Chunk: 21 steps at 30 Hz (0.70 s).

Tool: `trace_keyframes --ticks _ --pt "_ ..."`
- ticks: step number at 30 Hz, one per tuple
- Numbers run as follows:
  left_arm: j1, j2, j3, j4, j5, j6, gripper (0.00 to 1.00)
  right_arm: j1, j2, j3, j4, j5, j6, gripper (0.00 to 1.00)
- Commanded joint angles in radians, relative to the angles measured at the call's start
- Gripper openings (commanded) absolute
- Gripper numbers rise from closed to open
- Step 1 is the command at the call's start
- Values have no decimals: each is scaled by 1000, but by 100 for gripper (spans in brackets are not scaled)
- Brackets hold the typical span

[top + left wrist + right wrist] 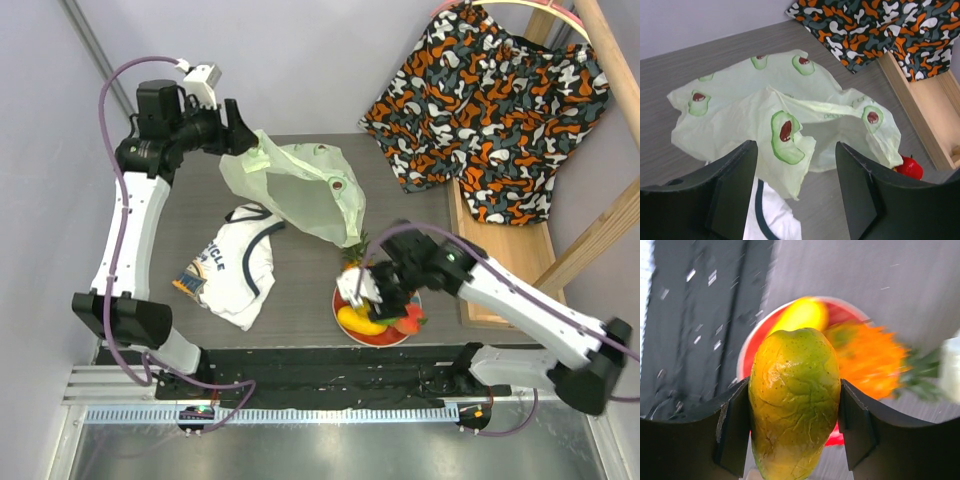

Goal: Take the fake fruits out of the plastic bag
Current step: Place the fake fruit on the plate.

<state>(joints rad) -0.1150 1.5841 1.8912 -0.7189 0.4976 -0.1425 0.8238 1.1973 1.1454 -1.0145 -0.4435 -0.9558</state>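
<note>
The pale-green plastic bag [305, 190] with avocado prints lies crumpled at the table's back middle. In the left wrist view the bag [740, 105] spreads ahead of my fingers. My left gripper [243, 140] [795, 150] is open at the bag's left end, with a bag flap hanging between the jaws. My right gripper [378, 288] [794, 390] is shut on an orange-green rounded fruit [795, 405] just above the red plate [345, 305] [751, 347]. On the plate lie a yellow fruit [358, 320] [802, 314], a red fruit [406, 320] [910, 167] and the orange pineapple [867, 357] with its green crown [352, 257].
A white T-shirt [240, 262] [772, 217] with dark trim lies left of the plate. A wooden tray [500, 250] [930, 115] stands at the right edge, with orange-and-black patterned cloth [490, 100] hanging over it. A black strip runs along the near edge.
</note>
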Motion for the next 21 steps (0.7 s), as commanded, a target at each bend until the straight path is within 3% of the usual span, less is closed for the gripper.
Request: trace_keyframes --ticks 1,4,8,11,16,21 --pt "8 -174 -66 18 -27 38 70 87 -226 -198 -1 144 -115 36" --pt "18 -248 -130 15 -24 38 74 165 -341 -301 54 221 -121 35" --pt "69 -314 -196 21 21 14 74 183 -406 -337 114 336 -104 35" --pt "109 -349 -230 32 56 -26 73 181 -403 -299 177 438 36 33" --pt "164 -378 -245 42 99 -58 73 143 -392 -208 191 425 290 32" --pt "178 -385 -262 44 145 -68 73 133 -406 -197 188 374 331 34"
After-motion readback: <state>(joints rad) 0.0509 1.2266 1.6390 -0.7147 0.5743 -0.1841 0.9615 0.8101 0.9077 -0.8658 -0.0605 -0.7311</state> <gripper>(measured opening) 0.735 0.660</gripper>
